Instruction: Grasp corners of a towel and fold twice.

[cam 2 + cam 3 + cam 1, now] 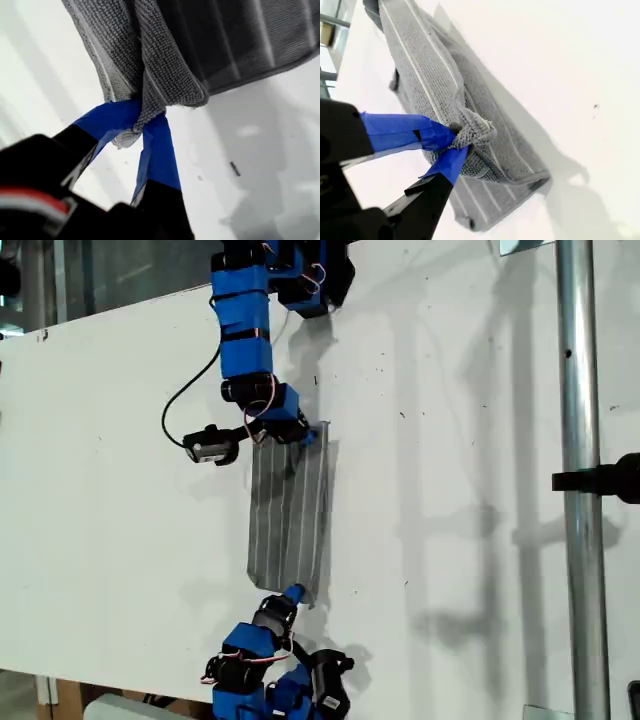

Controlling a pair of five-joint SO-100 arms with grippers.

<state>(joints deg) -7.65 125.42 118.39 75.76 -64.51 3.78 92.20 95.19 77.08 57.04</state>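
Note:
The grey towel (290, 520) with thin white stripes is held partly lifted off the white table (100, 540). One blue arm's gripper (303, 436) pinches the towel's end at the top of the exterior view. Another arm's gripper (294, 592) pinches the end at the bottom. The wrist views do not show which arm is which. My first gripper (142, 117) is shut on a bunched corner (125, 139) of the towel (165, 60), which is lifted so its dark underside shows. My second gripper (457, 137) is shut on a bunched corner (476, 129) of the layered towel (420, 65).
A vertical metal pole (580, 490) with a black clamp (605, 480) stands at the exterior view's right. A black cable (185, 405) loops beside the upper arm. The table's edge runs along the bottom of the exterior view.

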